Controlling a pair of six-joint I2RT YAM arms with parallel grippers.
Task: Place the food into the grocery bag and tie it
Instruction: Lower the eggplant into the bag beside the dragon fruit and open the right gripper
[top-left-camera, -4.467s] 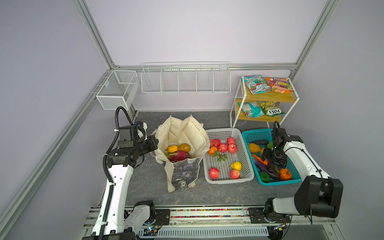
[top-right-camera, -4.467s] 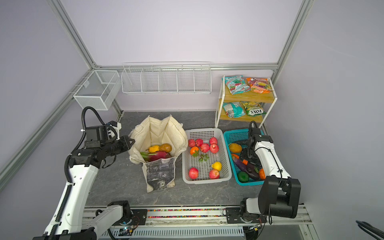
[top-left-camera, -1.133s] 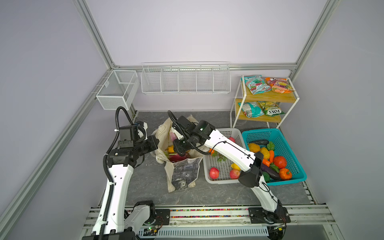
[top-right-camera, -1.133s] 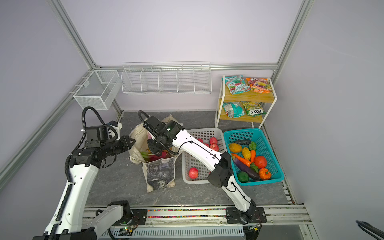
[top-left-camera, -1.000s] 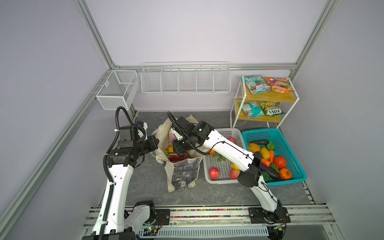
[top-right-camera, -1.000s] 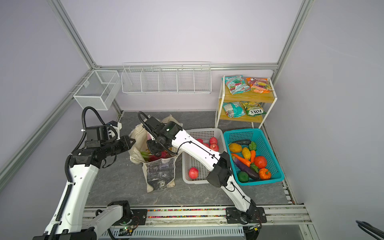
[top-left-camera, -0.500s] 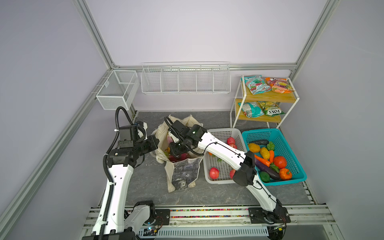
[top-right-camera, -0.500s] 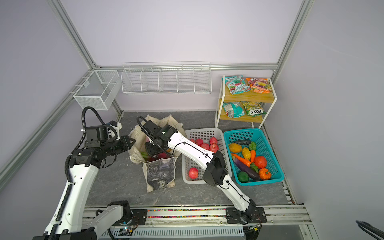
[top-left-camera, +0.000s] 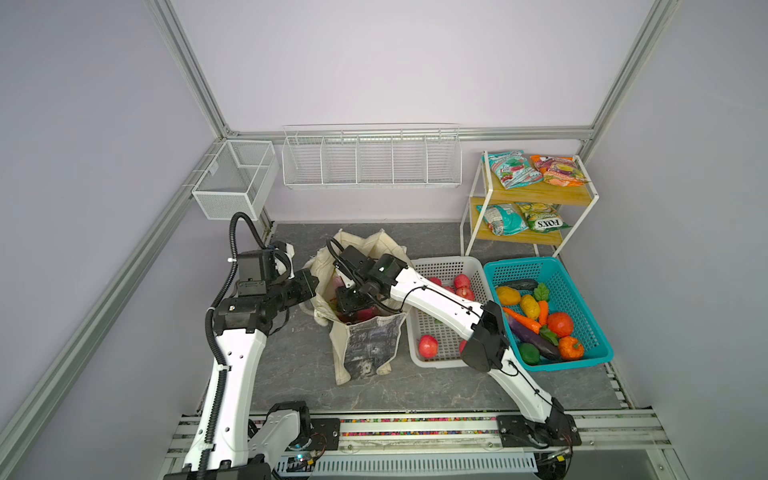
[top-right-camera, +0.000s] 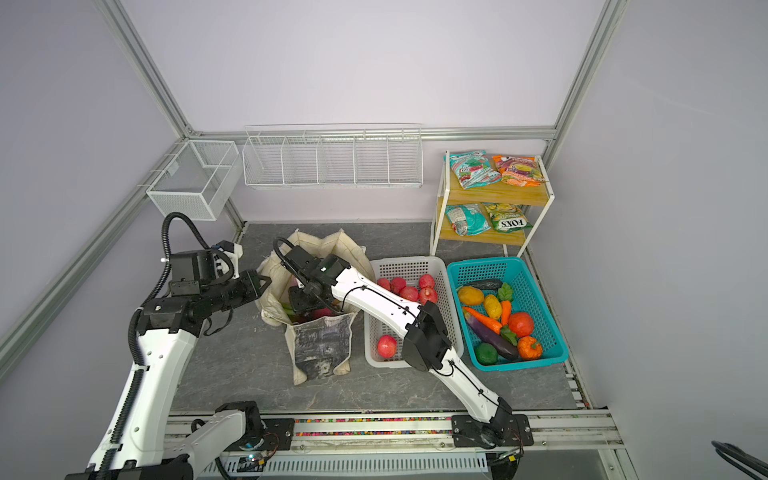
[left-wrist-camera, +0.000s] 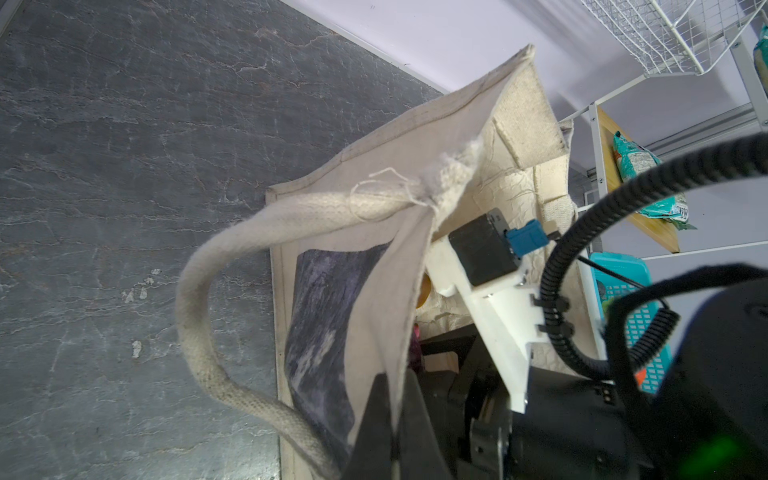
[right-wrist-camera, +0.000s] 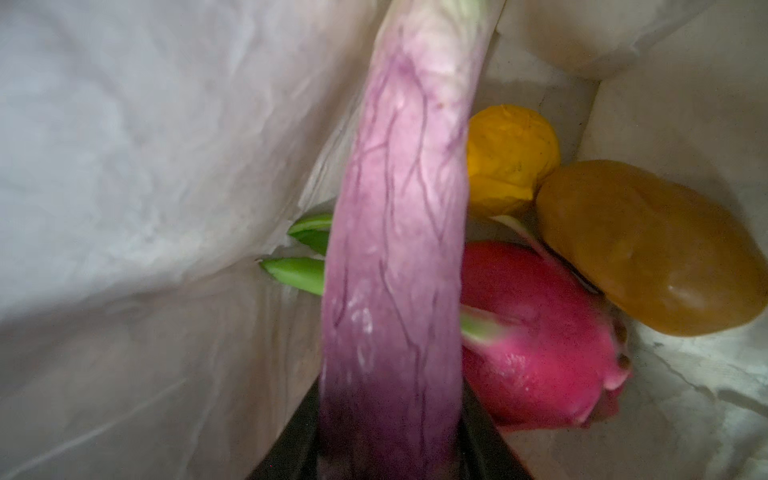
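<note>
We log: left arm, lower left of frame, white shells, black joints, small dark screw dots | right arm, centre, white links, bulky black elbow, thin black wire alongside | ribbed black hose at left | left gripper black | white bracket, blue plug | black bases on silver rail, bottom edge

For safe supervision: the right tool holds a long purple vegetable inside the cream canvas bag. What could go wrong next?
1. The long pale-purple vegetable in the right tool hangs over the pink dragon fruit; released so, it may lean and poke out of the cream canvas tote bag, hindering tying.
2. The left tool pinches only the bag's thin edge; the right arm, pulling out, might snag the cloth and tug it free.
</note>
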